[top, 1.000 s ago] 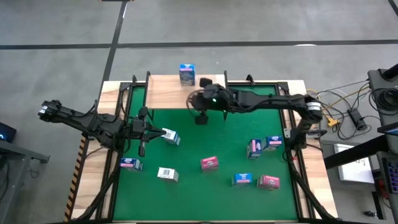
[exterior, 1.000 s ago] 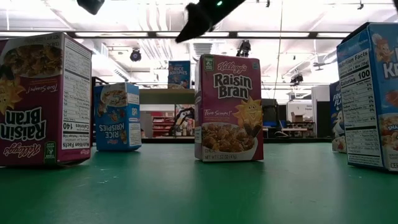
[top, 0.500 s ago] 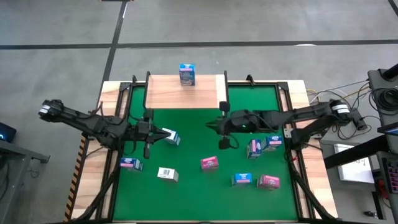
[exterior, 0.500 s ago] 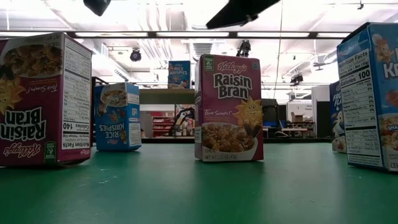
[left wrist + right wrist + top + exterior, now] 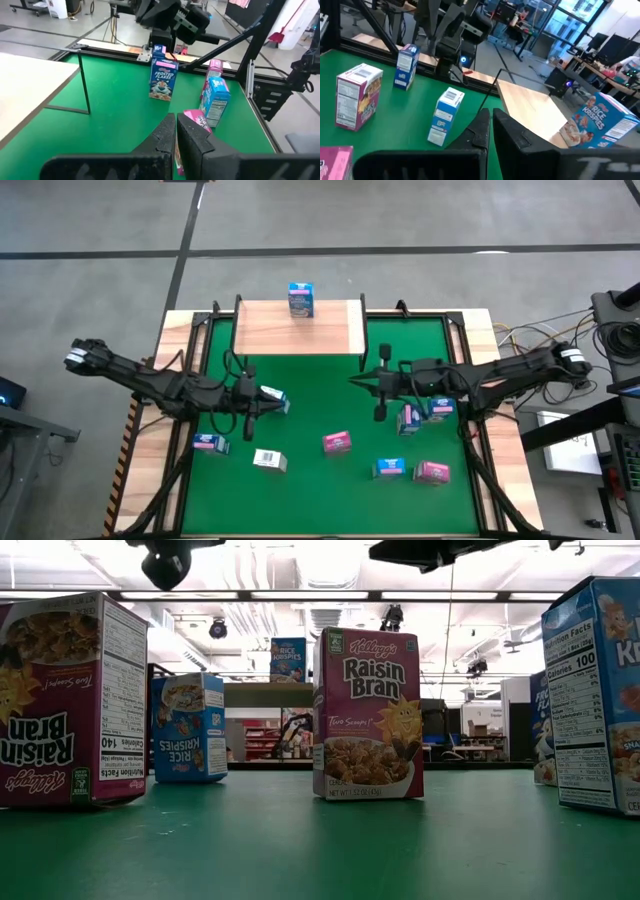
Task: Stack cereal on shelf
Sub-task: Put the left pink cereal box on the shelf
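The shelf [image 5: 298,330], a light wood board on thin black legs, stands at the far side of the green mat [image 5: 310,415]. One blue cereal box [image 5: 300,299] stands on its far edge, also seen in the right wrist view [image 5: 597,125]. Several more cereal boxes sit on the mat: pink [image 5: 337,442], white [image 5: 268,460], blue [image 5: 388,468]. My left gripper [image 5: 262,394] is shut and empty, held high over a white-blue box [image 5: 276,400]. My right gripper [image 5: 353,383] is shut and empty, in the air off the shelf's near right corner.
Two boxes [image 5: 408,418] [image 5: 438,408] stand close under the right arm. A pink box [image 5: 432,472] and another [image 5: 208,443] lie toward the near corners. Black rails [image 5: 462,395] frame the mat. Open mat lies between the shelf and the pink box.
My right gripper has drawn back from the shelf's front edge toward the table's right and near side, staying shut. My left gripper has edged right over the white-blue box and rolled. The blue box stays on the shelf.
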Controlling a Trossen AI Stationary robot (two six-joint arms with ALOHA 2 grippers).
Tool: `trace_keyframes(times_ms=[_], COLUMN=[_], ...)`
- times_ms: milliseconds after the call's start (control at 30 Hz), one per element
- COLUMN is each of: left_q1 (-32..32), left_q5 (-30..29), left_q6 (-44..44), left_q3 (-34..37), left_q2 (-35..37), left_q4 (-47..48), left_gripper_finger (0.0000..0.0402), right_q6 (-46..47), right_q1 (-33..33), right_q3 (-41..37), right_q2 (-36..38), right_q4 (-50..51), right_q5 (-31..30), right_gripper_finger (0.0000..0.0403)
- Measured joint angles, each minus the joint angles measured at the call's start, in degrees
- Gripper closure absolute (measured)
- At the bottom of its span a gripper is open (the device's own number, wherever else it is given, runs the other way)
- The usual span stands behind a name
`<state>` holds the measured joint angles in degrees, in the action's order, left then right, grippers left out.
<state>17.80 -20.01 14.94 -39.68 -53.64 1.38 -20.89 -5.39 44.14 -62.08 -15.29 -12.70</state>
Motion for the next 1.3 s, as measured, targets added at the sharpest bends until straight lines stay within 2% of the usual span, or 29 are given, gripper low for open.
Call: trace_keyframes(times_ms=[200,367,600,867,1100,1300], left_q1=[0.0,0.1,2.1,6.5,8.7,10.3], left_q5=[0.0,4.2,9.1,9.1,8.9,10.6], left_q6=[1.2,5.6,12.3,14.2,15.6,18.5], left_q3=[-2.2,-8.0,-21.2,-35.3,-40.3,-39.3], left_q2=[-2.5,-7.1,-17.0,-28.8,-34.6,-36.4], left_q4=[1.6,10.9,34.1,51.6,58.8,59.1], left_gripper_finger=[0.0401,0.0388,0.0317,0.0207,0.0136,0.013], right_q6=[-3.2,-4.7,-5.4,-5.7,-5.7,-5.5], right_q1=[0.0,0.0,0.0,0.0,0.0,0.0], right_q3=[-0.6,-0.6,-0.6,-0.6,-0.6,-0.6], right_q2=[0.7,0.6,0.5,0.5,0.5,0.5], right_q4=[-0.3,-0.6,-0.3,-0.2,-0.1,0.0], right_q5=[6.0,6.7,6.7,6.7,6.7,6.8], right_gripper_finger=[0.039,0.039,0.039,0.039,0.039,0.039])
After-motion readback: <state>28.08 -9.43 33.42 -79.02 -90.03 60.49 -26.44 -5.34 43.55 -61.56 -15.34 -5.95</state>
